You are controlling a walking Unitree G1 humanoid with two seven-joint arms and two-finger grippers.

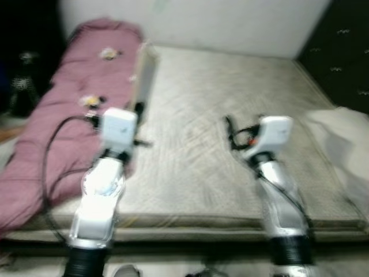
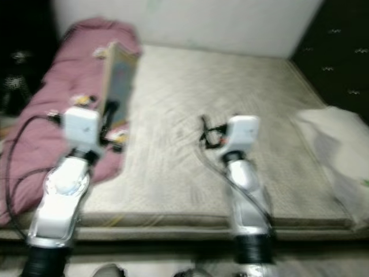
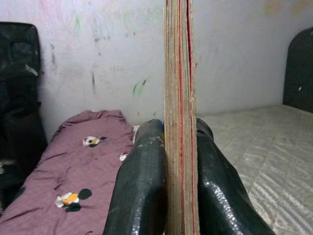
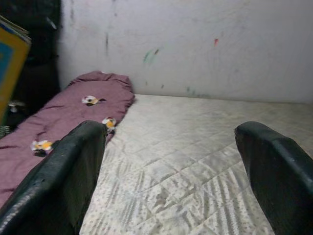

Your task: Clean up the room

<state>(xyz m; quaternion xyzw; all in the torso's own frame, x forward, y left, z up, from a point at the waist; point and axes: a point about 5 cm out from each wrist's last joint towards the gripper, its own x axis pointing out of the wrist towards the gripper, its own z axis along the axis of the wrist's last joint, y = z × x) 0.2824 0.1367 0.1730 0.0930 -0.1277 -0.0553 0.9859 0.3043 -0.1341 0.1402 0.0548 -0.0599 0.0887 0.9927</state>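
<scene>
My left gripper (image 3: 178, 131) is shut on a thin, flat book (image 3: 179, 93), which stands upright on edge between its two black fingers (image 3: 142, 186). From the head, the book (image 1: 144, 74) rises above the left wrist at the seam between a pink blanket (image 1: 69, 121) and the bare mattress (image 1: 219, 86). My right gripper (image 4: 171, 147) is open with nothing between its fingers. It hovers over the middle of the mattress (image 4: 195, 161). The head views are blurred.
The pink blanket with small cartoon prints covers the bed's left side. A white cloth (image 1: 340, 141) lies at the bed's right edge beside a dark headboard (image 1: 340, 46). A marked white wall (image 3: 98, 54) backs the bed. A dark shape (image 1: 23, 81) stands at the left.
</scene>
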